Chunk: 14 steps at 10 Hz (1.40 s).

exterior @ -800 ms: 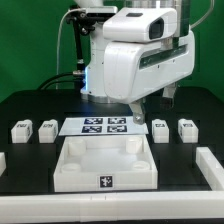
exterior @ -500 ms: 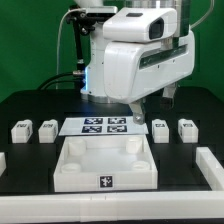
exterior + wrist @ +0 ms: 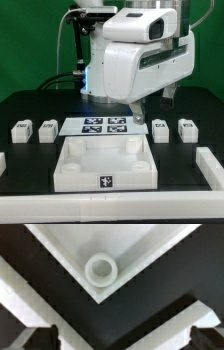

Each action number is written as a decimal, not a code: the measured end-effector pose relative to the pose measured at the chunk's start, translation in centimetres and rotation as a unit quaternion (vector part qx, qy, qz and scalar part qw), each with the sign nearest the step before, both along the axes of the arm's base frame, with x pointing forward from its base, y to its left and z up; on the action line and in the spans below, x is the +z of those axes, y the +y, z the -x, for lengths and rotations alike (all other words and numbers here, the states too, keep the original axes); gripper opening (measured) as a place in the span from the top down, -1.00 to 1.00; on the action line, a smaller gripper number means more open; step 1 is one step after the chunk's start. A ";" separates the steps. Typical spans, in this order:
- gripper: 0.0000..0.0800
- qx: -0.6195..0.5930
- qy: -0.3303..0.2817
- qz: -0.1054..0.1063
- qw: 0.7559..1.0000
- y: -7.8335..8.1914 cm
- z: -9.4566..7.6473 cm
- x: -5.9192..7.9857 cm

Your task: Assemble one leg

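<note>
Judging by its small moulded-plastic body, the leg (image 3: 160, 128), resting on the table (image 3: 30, 105) just off the marker board (image 3: 105, 125) toward the exterior view's right, should be light, rigid and slick; clamp its flat opposite sides with the gripper (image 3: 115, 341), whose fingers are spread wide and empty.

Bare table (image 3: 35, 150) between tray (image 3: 75, 178) and 4 legs (image 3: 47, 128)

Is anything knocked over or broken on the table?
No, nothing stands out. The small legs sit in a tidy row, two on each side of the marker board. The tray part lies flat and whole in front of them. Nothing looks spilled, tipped or cracked.
</note>
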<state>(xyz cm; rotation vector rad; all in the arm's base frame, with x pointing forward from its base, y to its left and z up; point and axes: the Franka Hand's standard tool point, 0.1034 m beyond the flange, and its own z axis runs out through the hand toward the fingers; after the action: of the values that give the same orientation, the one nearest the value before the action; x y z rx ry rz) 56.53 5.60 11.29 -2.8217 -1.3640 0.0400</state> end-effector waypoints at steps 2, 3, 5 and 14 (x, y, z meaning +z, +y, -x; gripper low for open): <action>-0.63 0.003 0.000 0.000 1.000 0.0 0.0 0.0; -0.63 0.021 0.001 0.000 1.000 0.0 0.1 -0.1; -0.63 0.098 0.002 0.000 0.995 -1.4 3.9 -0.6; -0.63 0.358 0.027 -0.038 0.932 -8.8 13.5 -10.0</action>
<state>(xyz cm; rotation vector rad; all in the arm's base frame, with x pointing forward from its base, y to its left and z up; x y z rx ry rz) 42.99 -3.23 1.27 -2.0862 -2.2258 0.0635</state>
